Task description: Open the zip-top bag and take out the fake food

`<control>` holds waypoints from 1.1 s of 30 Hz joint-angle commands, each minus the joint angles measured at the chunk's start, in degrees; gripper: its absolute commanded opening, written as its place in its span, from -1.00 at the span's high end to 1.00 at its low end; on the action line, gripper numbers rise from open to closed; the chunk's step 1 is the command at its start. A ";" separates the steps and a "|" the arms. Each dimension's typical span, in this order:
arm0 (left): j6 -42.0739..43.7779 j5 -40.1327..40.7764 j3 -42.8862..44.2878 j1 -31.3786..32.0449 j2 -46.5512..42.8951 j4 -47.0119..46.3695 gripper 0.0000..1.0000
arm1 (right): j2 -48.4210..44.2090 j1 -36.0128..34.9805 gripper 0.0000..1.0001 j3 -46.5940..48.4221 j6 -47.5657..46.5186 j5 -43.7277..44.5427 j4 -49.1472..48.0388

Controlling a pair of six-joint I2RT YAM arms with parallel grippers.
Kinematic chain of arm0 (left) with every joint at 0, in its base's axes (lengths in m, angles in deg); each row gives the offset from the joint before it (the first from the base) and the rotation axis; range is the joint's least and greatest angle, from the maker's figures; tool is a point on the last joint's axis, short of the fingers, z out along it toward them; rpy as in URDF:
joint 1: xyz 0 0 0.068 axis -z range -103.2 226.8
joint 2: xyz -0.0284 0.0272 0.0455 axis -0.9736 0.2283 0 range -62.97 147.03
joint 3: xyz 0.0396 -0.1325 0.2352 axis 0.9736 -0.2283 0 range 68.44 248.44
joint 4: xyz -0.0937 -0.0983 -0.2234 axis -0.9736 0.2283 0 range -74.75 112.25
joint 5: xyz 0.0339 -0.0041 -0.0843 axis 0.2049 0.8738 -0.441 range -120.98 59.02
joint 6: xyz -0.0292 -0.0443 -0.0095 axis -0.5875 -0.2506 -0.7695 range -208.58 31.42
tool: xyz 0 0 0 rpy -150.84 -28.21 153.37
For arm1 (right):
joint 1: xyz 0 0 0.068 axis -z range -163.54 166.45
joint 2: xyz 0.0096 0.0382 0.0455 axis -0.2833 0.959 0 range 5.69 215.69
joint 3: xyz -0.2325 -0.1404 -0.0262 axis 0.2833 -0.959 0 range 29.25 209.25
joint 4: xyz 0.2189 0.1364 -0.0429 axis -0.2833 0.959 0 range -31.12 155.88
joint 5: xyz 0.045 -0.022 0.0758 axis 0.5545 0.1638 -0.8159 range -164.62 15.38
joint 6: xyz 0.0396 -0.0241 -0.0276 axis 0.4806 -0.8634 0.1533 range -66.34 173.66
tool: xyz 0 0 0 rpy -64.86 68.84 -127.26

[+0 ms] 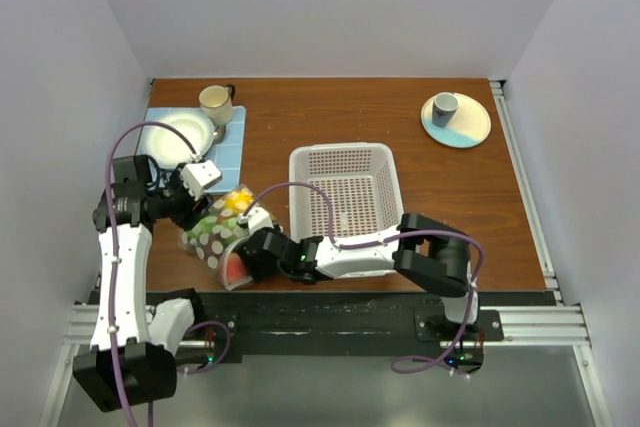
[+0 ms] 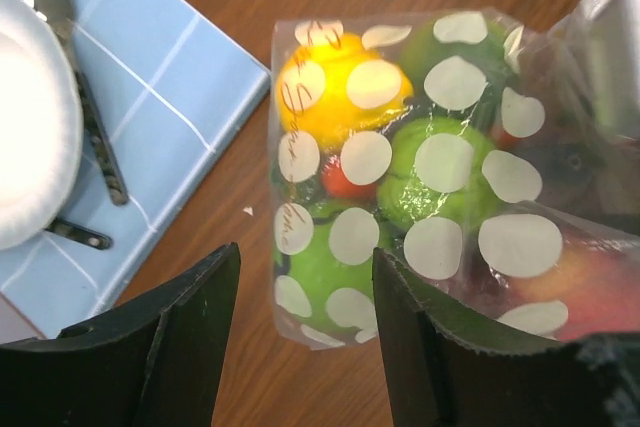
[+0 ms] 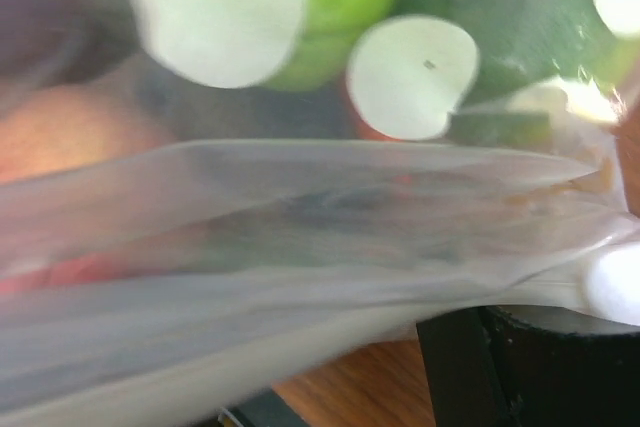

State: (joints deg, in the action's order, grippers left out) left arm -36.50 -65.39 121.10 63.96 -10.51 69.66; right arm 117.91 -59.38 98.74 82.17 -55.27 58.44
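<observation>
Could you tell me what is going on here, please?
A dotted zip-top bag lies on the table with the fake food still inside. One robot arm is at each end of it. The left gripper hangs open at one end; the right gripper sits right at the other, its grip unclear.

The clear zip-top bag [image 1: 212, 234], dotted with white ovals, lies flat at the near left of the surface [image 1: 460, 207], holding fake food [image 2: 340, 87]: yellow, green and red-pink fruits.
</observation>
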 commanded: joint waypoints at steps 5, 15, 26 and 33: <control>0.48 5.41 -11.00 -0.34 4.31 -12.13 -0.12 | 3.35 -2.30 -0.27 5.12 -5.57 -5.12 -5.18; 3.30 7.00 -16.28 -0.43 4.22 -12.85 0.01 | 6.60 -2.48 -0.12 5.91 -5.84 -3.98 -5.79; 3.39 8.22 -17.68 -0.52 3.96 -14.07 0.04 | -5.77 -2.65 0.71 -1.28 -9.08 -0.46 -5.71; 2.86 8.40 -16.37 -1.83 6.59 -15.91 0.07 | -20.00 -2.74 0.83 -7.09 -9.44 0.25 0.27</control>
State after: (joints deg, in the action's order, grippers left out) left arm -33.51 -58.42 104.62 63.50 -5.44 53.86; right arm 106.72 -61.93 93.74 73.69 -57.58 58.50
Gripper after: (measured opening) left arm 0.469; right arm 0.194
